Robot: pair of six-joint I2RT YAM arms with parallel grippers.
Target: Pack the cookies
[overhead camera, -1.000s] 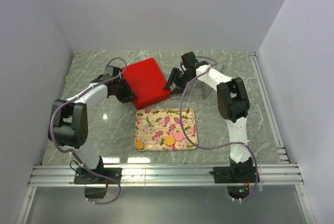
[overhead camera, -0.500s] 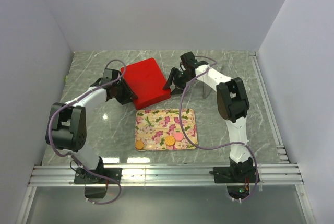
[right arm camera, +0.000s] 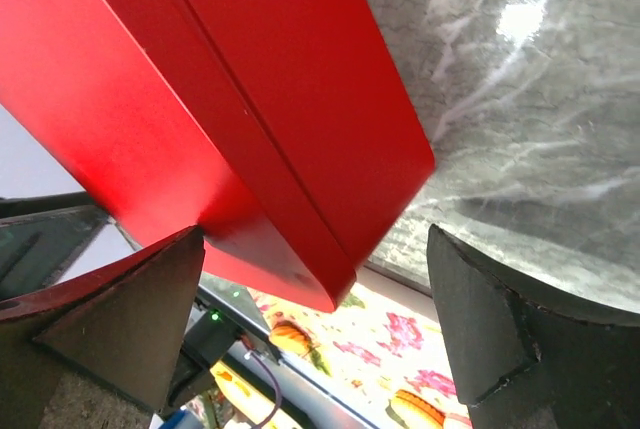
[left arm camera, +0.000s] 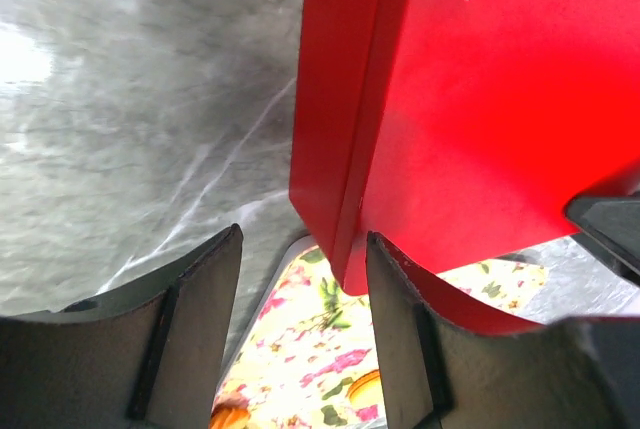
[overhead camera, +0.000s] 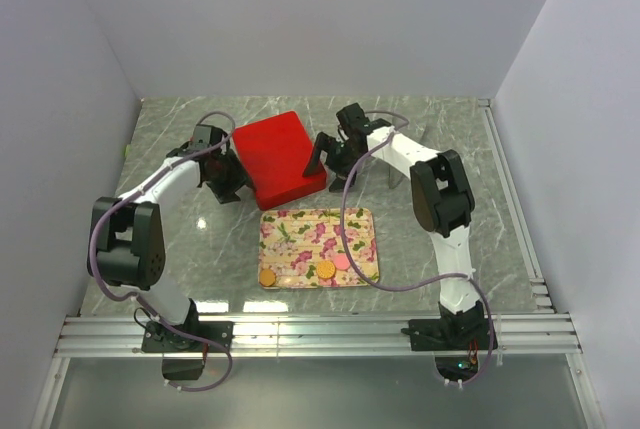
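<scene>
A closed red box (overhead camera: 280,156) lies on the table behind a floral tray (overhead camera: 300,234). Three cookies lie along the tray's near edge: an orange one (overhead camera: 267,276), another orange one (overhead camera: 325,269) and a pink one (overhead camera: 342,261). My left gripper (overhead camera: 222,179) is open at the box's left side; in the left wrist view the box's corner (left arm camera: 345,249) sits just past its fingertips (left arm camera: 302,239). My right gripper (overhead camera: 328,156) is open at the box's right side, its jaws wide either side of the box's near corner (right arm camera: 330,289). Both wrist views show cookies on the tray (left arm camera: 365,384) (right arm camera: 415,409).
White walls close in the marble table (overhead camera: 450,149) at the back and both sides. A metal rail (overhead camera: 320,334) runs along the near edge by the arm bases. The right arm's cable loops over the tray's right side (overhead camera: 347,224).
My left gripper has drawn a little to the left, off the box's side. My right gripper has opened wider. The cookies and tray have not moved.
</scene>
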